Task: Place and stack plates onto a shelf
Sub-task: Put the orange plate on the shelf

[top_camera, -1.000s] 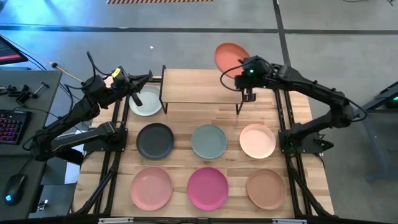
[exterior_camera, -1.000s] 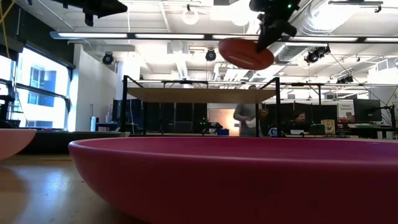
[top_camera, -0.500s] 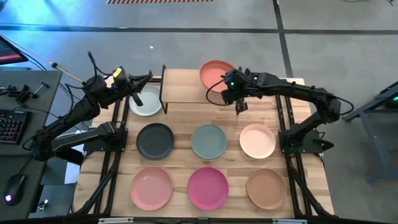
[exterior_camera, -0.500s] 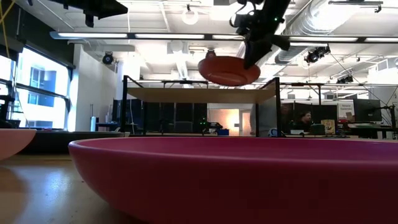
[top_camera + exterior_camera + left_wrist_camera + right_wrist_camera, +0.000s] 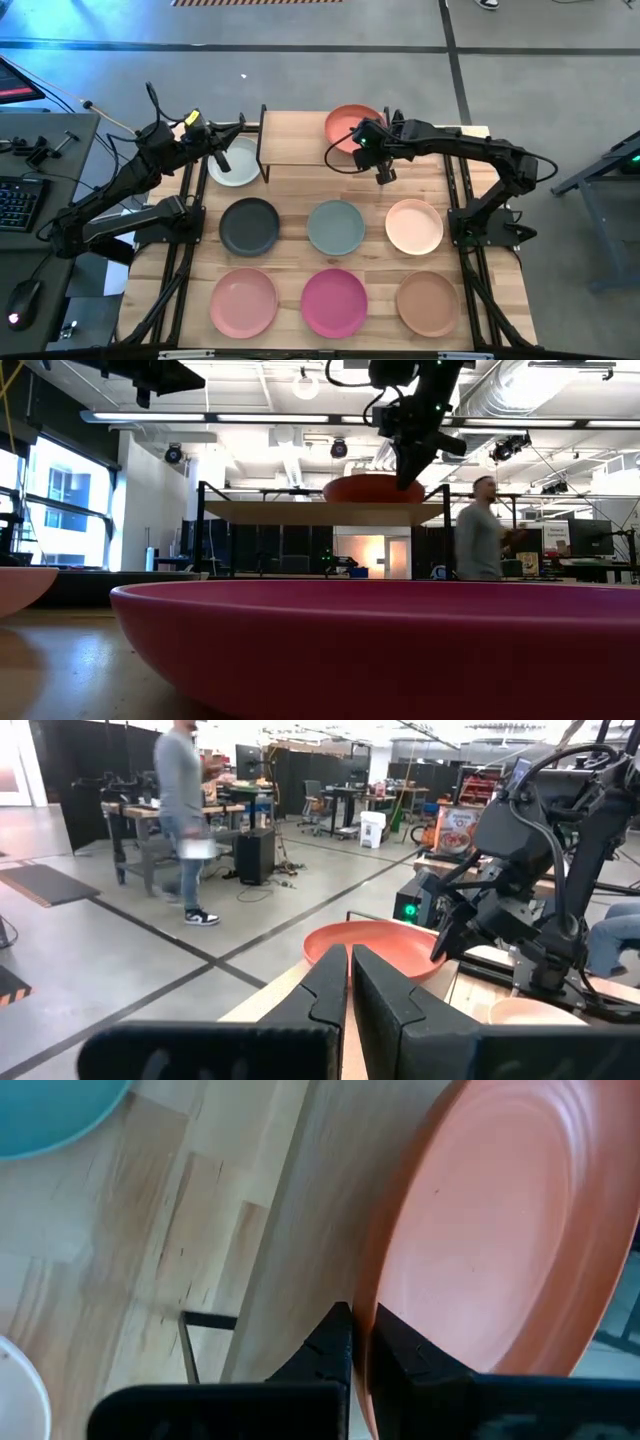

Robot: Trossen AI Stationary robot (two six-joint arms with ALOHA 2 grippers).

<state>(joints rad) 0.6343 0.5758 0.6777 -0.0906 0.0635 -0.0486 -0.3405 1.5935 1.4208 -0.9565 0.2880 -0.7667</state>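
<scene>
Table (image 5: pixel 470 170): large rectangular butcher-block top of pale wood strips, grain visible, smooth.

Shelf (image 5: pixel 295 140): low rectangular riser at the table's far edge, light-wood top on thin black metal legs. In the low view it stood as a thin flat board (image 5: pixel 300 512) on dark uprights.

Plates, eight, round, matte, low-rimmed, equal in size:
- Terracotta plate (image 5: pixel 345 122): on the shelf's right end, its far edge overhanging slightly; in the low view its base lay at the shelf top (image 5: pixel 372 488). Rim pinched by the right gripper.
- White plate (image 5: pixel 238 165): on the table just left of the shelf, partly under the left gripper.
- Charcoal plate (image 5: pixel 250 225), green plate (image 5: pixel 336 226), cream plate (image 5: pixel 414 226): middle row, apart from each other.
- Pink plate (image 5: pixel 244 302), magenta plate (image 5: pixel 334 301), tan plate (image 5: pixel 428 302): near row, apart. The magenta rim filled the low view's foreground (image 5: pixel 400 650).

Right arm: dark, jointed, reaching from the table's right side leftward across the shelf's right end. Right gripper (image 5: pixel 368 140): fingers (image 5: pixel 335 1342) clamped on the terracotta plate's near rim, one either side.

Left arm: dark, bent, stretched from the left side toward the far-left corner. Left gripper (image 5: pixel 222 155): over the white plate's left part, fingers (image 5: pixel 330 988) pressed together, holding nothing.

Person (image 5: pixel 480 528): standing in the room beyond the table, grey top.
</scene>
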